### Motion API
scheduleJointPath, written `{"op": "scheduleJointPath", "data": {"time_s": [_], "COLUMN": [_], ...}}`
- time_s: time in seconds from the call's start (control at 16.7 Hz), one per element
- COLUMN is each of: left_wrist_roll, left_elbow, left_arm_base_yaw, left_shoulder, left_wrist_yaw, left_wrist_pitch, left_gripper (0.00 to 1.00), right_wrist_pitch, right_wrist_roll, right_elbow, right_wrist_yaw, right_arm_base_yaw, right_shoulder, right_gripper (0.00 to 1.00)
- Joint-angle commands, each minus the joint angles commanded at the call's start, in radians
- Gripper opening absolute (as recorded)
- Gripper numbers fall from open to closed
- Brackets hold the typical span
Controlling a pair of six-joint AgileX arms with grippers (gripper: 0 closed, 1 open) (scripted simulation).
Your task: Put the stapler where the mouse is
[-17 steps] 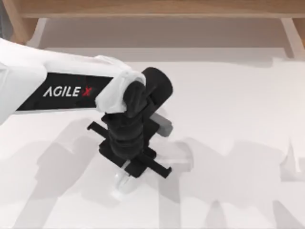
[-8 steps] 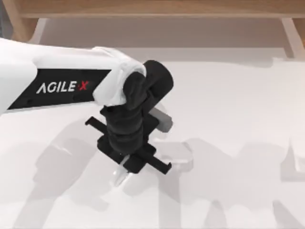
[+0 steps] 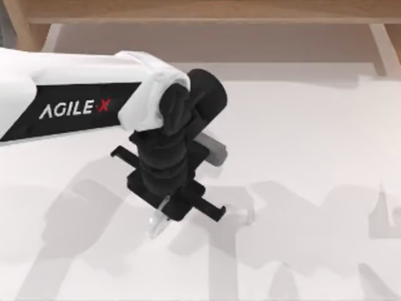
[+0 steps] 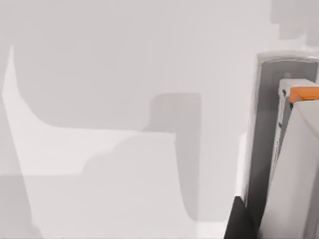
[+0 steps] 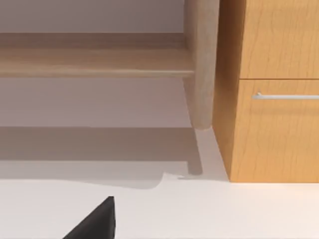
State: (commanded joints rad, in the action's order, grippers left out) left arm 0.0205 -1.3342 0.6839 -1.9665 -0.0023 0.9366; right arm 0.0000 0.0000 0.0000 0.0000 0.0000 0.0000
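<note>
Stapler, white, elongated and round-ended, hangs under the left gripper left of the desk's middle, with one pale end poking out below the black hardware. The fingers are clamped on it. In the left wrist view the stapler runs up the frame's edge as a smooth white shell with a rounded tip and a grey inner channel. One orange cap sits just beside it on a pale block, and the desk lies below, crossed by blocky shadows.

The left arm is a white, glossy tube with a black panel lettered AGILEX. It reaches in from the top view's left and ends in a ribbed black wrist and a flat black crossbar, which cover most of the stapler from above.

The desk is plain, matte white and bare around the gripper, streaked with soft grey shadows. A light wooden frame runs along its far edge.

The right gripper shows as one dark wedge low over the white desk, parked; whether it is open or closed cannot be told. It faces one orange-brown wood-grain cabinet with one slim metal handle, one rounded pale wooden leg and one wooden shelf.
</note>
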Motion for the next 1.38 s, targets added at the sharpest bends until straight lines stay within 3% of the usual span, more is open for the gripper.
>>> {"op": "scheduleJointPath", "data": {"time_s": [0.3, 0.96, 1.14, 1.38], "left_wrist_roll": [-0.091, -0.318, -0.348, -0.367], "left_elbow": [-0.135, -0.654, -0.818, -0.972], "left_arm_base_yaw": [-0.16, -0.812, -0.92, -0.985], "left_shoulder": [-0.052, -0.351, -0.442, -0.536], "left_wrist_yaw": [0.005, -0.038, -0.03, -0.008], "left_wrist_pitch": [0.054, 0.347, 0.409, 0.439], "left_gripper": [0.0, 0.0, 0.0, 0.0], "right_wrist_pitch": [0.0, 0.0, 0.0, 0.0], "right_wrist_roll": [0.0, 0.0, 0.0, 0.0], "right_elbow": [0.0, 0.0, 0.0, 0.0], "right_wrist_yaw": [0.0, 0.0, 0.0, 0.0], "right_arm_base_yaw": [0.0, 0.0, 0.0, 0.0], "right_shoulder": [0.0, 0.0, 0.0, 0.0], "right_gripper": [1.0, 1.0, 1.0, 1.0]}}
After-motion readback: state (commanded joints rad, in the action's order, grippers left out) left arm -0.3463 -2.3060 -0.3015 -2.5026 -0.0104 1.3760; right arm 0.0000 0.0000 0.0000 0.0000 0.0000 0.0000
